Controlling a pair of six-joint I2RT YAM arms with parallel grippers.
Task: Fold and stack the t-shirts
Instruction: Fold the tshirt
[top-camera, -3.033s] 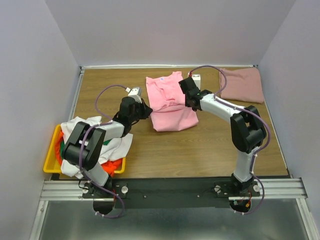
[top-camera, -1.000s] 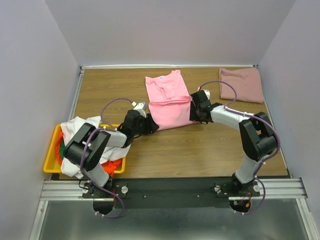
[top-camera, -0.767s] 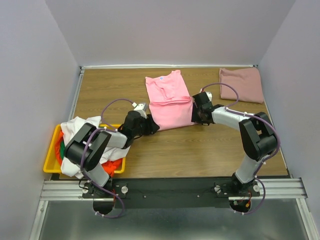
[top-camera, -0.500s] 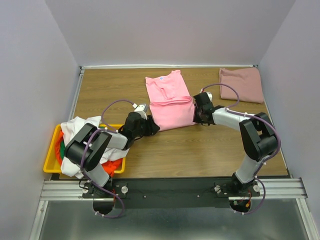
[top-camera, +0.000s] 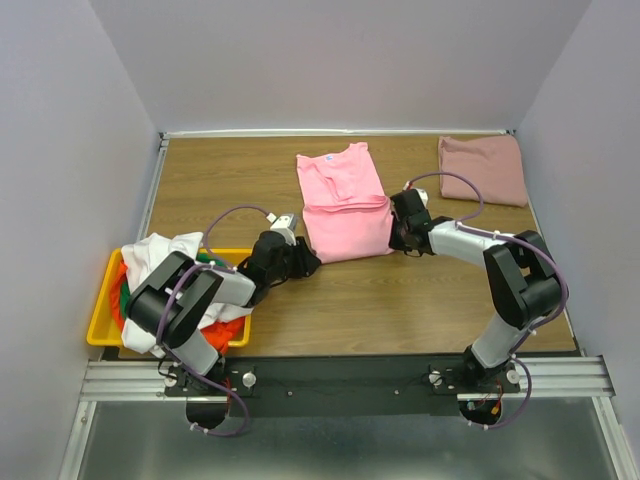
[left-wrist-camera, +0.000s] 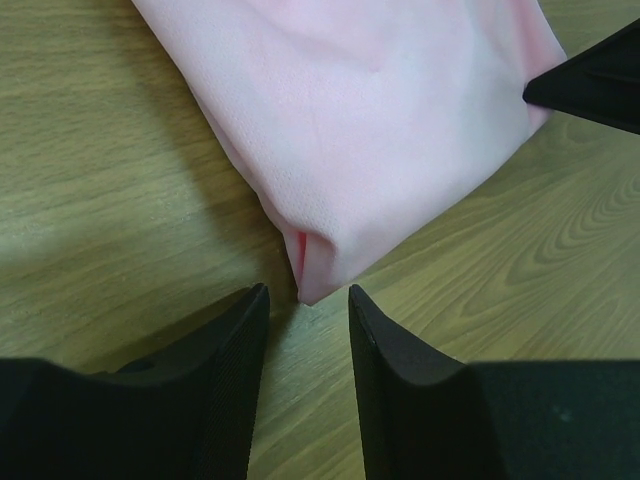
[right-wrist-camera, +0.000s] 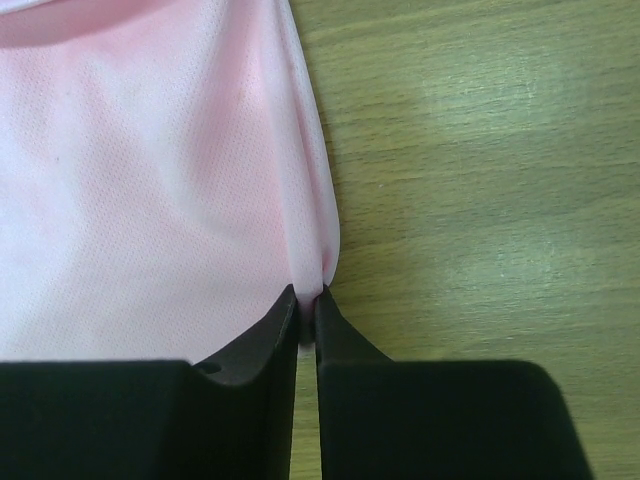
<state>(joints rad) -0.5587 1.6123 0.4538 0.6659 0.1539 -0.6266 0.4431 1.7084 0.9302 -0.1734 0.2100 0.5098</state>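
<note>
Bright pink tee (top-camera: 345, 210) lies folded flat near the middle of the table (top-camera: 400, 300), neck end toward the far edge.

Right gripper (right-wrist-camera: 307, 298) sits at the tee's near right corner. Its fingers (right-wrist-camera: 262, 335) are drawn almost together, and we see a thin fold of the pink edge pinched between the tips.

Left gripper (left-wrist-camera: 305, 300) is low over the wood at the near left corner. Its jaws stand apart with the folded corner just at their mouth, and nothing is pinched.

Dusty rose tee (top-camera: 485, 170) lies folded in the far right corner, well apart from the pink one.

Yellow bin (top-camera: 100, 325) at the near left holds a loose heap. We note the white tee (top-camera: 160, 250) on top, with the orange tee (top-camera: 228, 330) and green tee (top-camera: 122, 295) showing beneath. The left arm crosses over part of it.
</note>
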